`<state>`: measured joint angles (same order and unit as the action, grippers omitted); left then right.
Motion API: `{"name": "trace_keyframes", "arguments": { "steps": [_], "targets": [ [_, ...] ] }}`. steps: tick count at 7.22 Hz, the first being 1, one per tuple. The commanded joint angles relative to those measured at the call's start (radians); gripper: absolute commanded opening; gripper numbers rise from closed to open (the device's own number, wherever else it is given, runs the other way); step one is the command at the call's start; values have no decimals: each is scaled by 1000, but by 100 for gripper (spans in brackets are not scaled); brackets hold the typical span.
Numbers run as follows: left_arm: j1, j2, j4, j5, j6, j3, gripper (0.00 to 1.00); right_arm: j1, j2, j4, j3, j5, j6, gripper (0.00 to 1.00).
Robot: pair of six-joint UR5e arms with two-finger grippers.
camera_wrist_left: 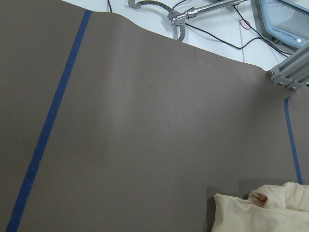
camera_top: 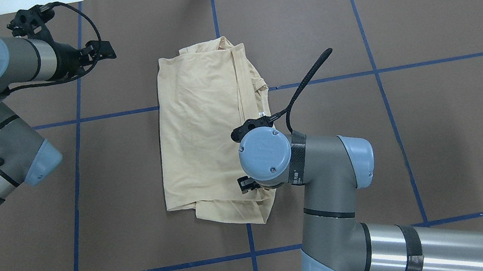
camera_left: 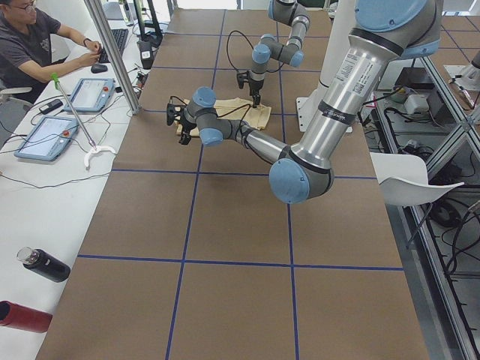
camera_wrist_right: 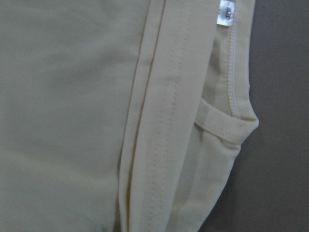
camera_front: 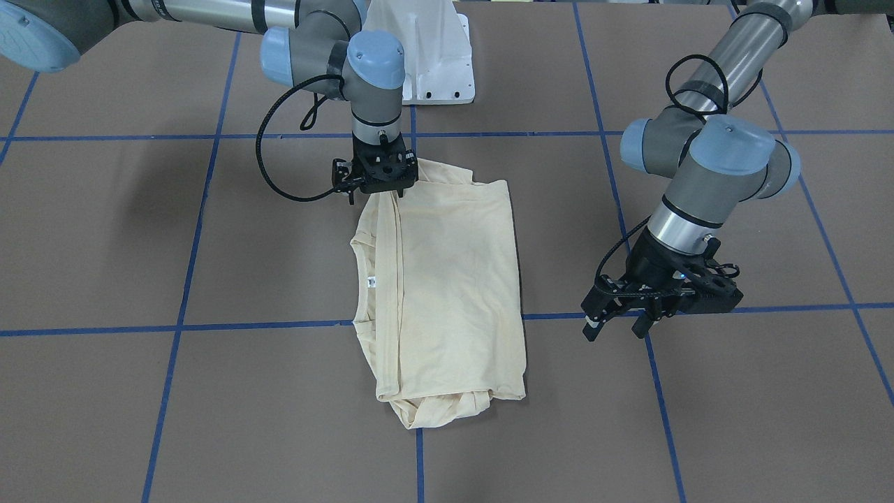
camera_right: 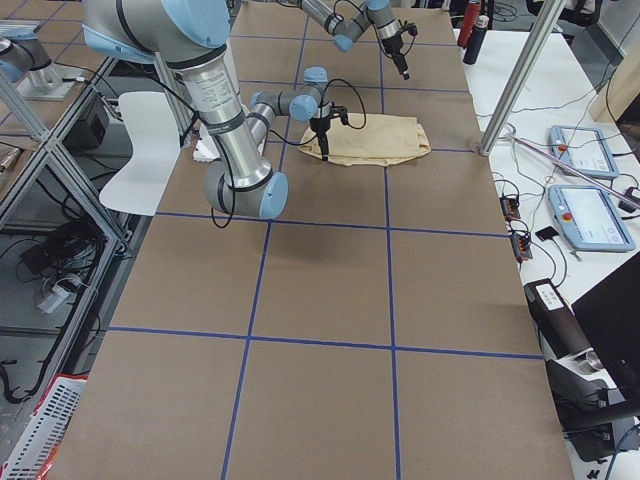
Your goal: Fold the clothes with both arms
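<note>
A brown bench [camera_front: 105,230] ruled into large squares by blue tape lines [camera_front: 195,230] fills the scene. Around its middle lies the pale cream T-shirt [camera_front: 454,279], folded into a rough rectangle with bunched cloth at its two short ends. The neckline faces the robot's right end of the bench, and the small white neck label [camera_front: 371,281] shows just inside it. The right pincer [camera_front: 377,190] points straight down on the folded corner of the shirt nearest the robot's edge, on the neckline side. Its wrist camera sees only cloth and seams up close, and its fingers are spread, not pinching the fabric. The left pincer [camera_front: 614,330] hangs over bare bench beyond the shirt's opposite long side, apart from the cloth and toward the operators' edge; its fingers are spread with nothing between them. The white pedestal [camera_front: 429,56] stands at the robot's edge. At a white side desk [camera_left: 45,195] past the operators' edge, a person [camera_left: 30,45] sits.
</note>
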<state>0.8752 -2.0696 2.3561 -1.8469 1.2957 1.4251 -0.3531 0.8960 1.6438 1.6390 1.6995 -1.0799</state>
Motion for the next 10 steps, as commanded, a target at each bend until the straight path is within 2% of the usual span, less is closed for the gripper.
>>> {"name": "trace_keyframes", "arguments": {
  "steps": [1, 6, 10],
  "targets": [
    [-1, 0, 0, 0, 1, 0, 100, -10, 6, 2, -1, 15, 0, 100],
    [-1, -6, 2, -2, -1, 0, 100, -72, 14, 44, 1, 63, 0, 100],
    [-2, -15, 0, -3, -1, 5, 100, -83, 46, 48, 10, 63, 0, 100]
  ]
}}
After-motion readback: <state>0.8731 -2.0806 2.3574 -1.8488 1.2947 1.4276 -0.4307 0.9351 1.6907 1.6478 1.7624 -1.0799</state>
